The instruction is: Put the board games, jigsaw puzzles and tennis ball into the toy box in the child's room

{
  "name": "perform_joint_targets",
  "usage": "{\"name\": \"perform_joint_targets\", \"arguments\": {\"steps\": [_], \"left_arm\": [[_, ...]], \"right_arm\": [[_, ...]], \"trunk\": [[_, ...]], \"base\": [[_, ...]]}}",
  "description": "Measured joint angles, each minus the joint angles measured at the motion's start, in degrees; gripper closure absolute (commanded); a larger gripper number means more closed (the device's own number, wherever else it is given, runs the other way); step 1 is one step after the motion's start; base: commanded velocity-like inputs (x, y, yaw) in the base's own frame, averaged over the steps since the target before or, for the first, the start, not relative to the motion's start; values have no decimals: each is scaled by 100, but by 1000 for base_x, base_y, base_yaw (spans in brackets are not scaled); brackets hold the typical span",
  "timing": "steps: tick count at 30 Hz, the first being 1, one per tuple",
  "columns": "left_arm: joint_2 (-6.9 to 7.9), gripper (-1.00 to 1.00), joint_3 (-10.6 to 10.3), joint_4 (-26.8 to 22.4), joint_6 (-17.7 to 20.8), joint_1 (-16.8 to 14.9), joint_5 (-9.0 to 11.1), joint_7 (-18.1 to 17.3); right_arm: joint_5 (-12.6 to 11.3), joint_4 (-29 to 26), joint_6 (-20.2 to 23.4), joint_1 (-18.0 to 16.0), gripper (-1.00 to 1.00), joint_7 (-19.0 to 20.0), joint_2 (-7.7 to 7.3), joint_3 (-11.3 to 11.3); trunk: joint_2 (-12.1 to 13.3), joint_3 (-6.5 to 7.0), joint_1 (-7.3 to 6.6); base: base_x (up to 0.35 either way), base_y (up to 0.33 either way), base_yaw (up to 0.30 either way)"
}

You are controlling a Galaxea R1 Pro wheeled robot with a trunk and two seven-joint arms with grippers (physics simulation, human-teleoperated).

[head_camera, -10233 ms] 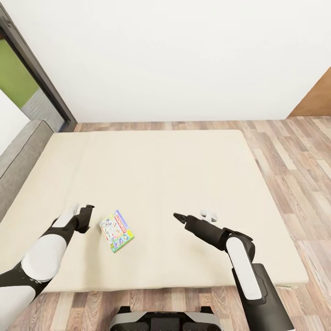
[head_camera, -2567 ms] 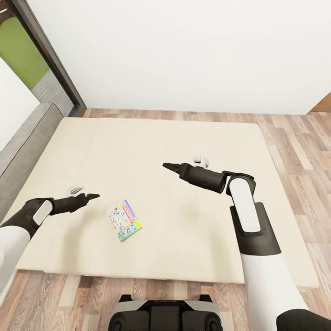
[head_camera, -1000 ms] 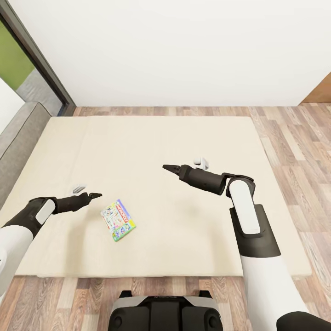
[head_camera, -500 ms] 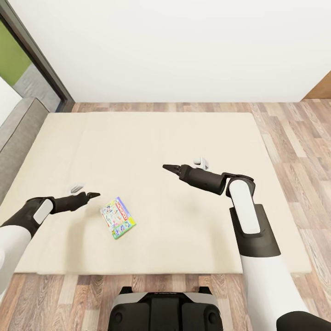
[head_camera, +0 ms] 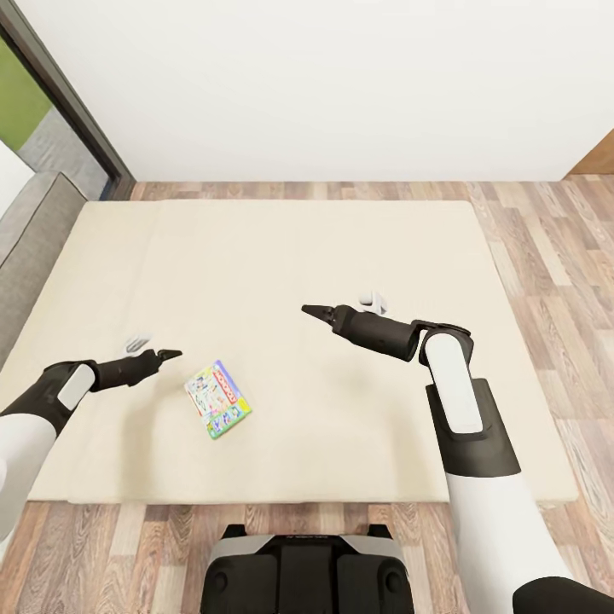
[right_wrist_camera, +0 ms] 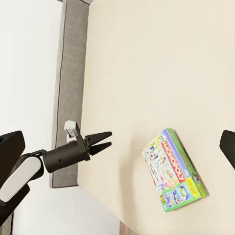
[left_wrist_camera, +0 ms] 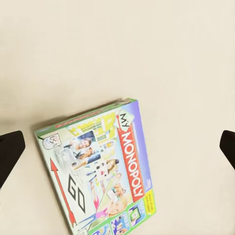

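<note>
Colourful Monopoly board game box lying flat on the cream bed.

The flat rectangular box has a purple edge and a red title strip, its long axis diagonal across the mattress. The left gripper hovers just beside it, fingertips apart, holding nothing. The right gripper, well apart, is open and empty.

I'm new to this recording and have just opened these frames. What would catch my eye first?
The bright Monopoly box lies flat on the plain cream bed, near its front edge, the only colourful thing there. The left hand hangs just beside it with fingers apart, not touching it. The right hand is poised over the middle of the bed, holding nothing.
</note>
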Motion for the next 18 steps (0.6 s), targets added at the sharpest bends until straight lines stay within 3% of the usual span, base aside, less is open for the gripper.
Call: {"name": "perform_joint_targets", "arguments": {"steps": [18], "left_arm": [[-7,-100,9,-5,-25,-105,0,19]], "right_arm": [[9,0,0,16,-100,0,0,0]], "trunk": [[0,-170,0]], "base": [[0,0,0]]}}
